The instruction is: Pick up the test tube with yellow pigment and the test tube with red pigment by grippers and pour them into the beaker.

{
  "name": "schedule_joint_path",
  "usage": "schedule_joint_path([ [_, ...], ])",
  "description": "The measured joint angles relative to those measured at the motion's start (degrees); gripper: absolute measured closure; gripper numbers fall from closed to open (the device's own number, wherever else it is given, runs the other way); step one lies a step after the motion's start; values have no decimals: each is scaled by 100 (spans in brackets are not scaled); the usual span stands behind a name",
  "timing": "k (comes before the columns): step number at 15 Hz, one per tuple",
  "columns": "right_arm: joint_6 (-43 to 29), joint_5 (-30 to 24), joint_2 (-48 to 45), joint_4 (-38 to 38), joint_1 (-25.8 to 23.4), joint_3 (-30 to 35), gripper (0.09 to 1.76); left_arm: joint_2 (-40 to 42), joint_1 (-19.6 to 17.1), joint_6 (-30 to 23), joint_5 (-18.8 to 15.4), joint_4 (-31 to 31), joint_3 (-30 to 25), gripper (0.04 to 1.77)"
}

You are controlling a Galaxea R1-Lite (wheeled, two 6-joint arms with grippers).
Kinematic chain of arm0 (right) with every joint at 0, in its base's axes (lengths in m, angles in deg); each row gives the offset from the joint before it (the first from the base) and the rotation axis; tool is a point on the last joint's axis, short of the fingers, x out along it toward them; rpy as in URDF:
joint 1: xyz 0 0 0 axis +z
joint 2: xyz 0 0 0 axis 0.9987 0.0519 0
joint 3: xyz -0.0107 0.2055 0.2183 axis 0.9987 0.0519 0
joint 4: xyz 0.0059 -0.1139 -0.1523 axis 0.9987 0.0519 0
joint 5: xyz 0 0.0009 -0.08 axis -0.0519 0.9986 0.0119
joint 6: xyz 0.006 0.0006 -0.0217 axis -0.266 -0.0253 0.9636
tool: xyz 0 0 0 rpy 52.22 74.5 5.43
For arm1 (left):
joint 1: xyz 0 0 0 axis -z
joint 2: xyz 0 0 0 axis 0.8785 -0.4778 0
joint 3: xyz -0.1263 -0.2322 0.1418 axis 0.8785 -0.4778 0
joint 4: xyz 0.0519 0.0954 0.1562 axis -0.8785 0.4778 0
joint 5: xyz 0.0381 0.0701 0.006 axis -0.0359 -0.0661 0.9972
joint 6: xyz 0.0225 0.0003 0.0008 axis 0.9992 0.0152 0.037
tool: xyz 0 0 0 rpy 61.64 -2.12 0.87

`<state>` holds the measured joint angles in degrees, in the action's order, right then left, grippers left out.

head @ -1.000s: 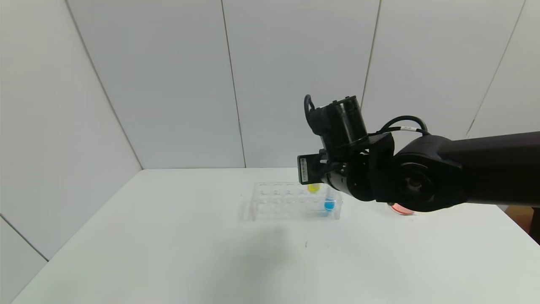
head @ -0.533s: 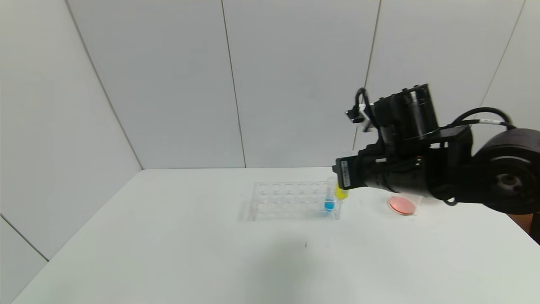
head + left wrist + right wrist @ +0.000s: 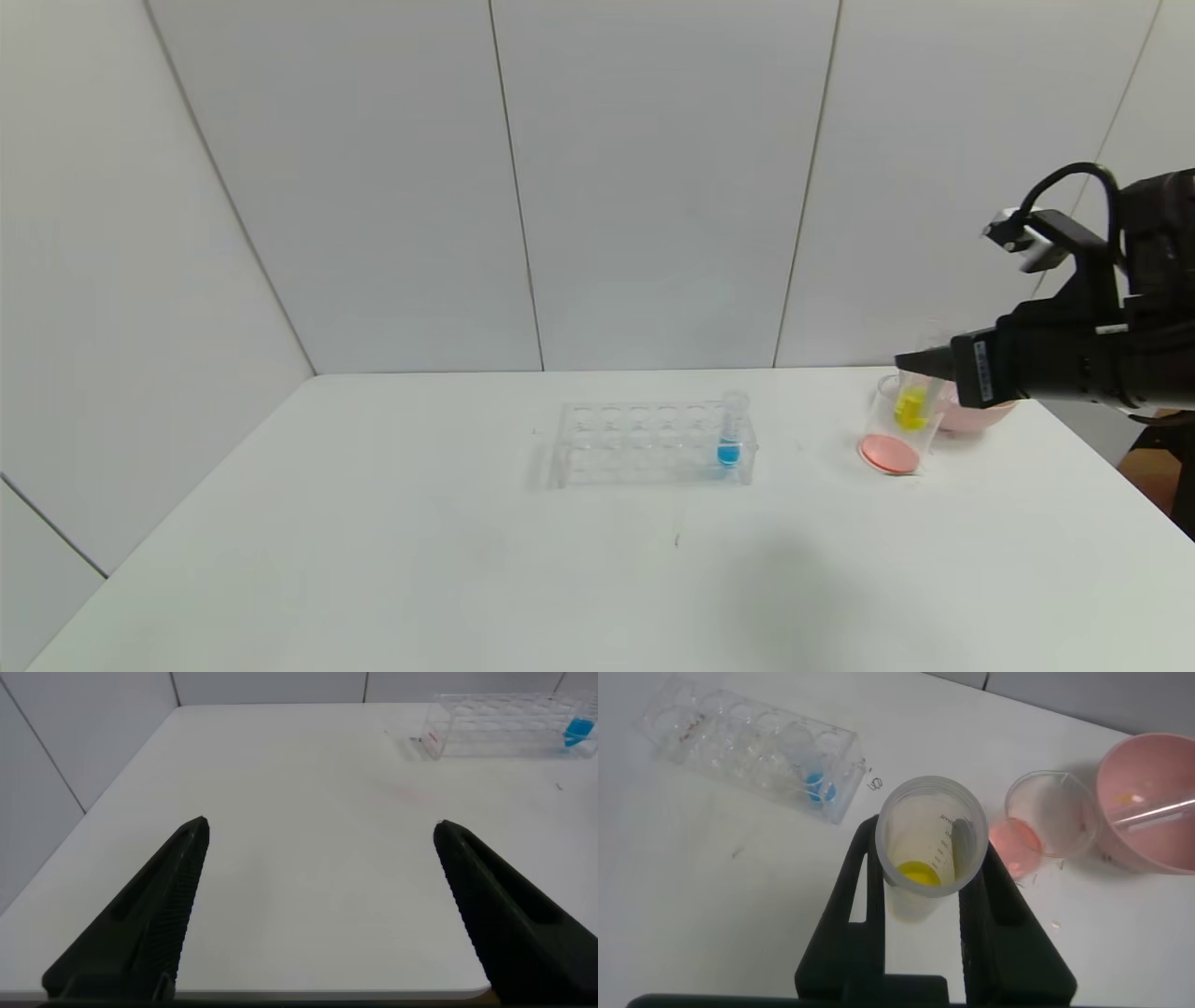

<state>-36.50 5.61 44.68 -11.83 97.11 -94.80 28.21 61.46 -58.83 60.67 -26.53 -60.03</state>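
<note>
My right gripper (image 3: 922, 366) is shut on the test tube with yellow pigment (image 3: 910, 407), which it holds roughly upright just beside the beaker (image 3: 887, 446). In the right wrist view the fingers (image 3: 867, 873) clamp the tube (image 3: 920, 873) and its open mouth faces the camera. The beaker (image 3: 1062, 812) stands apart from it with orange-red liquid in its bottom. No tube with red liquid shows. My left gripper (image 3: 322, 828) is open and empty over the table's near left part, out of the head view.
A clear tube rack (image 3: 644, 443) holds a tube of blue liquid (image 3: 729, 434) at its right end. A pink bowl (image 3: 976, 415) stands behind the beaker, and a clear tube (image 3: 1158, 812) lies in it. The table's right edge is close to the bowl.
My right arm has swung right from the rack to the beaker, carrying the yellow tube. The rack and the blue tube have stayed put.
</note>
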Motion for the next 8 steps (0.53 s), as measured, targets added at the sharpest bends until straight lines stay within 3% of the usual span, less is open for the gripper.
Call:
schedule_joint_path([
  [4, 1420, -914, 4, 507, -1261, -116, 134, 0, 0, 2, 0, 0, 0, 9],
  [8, 2304, -1042, 483, 1432, -1763, -940, 134, 0, 0, 0, 0, 0, 0, 9],
])
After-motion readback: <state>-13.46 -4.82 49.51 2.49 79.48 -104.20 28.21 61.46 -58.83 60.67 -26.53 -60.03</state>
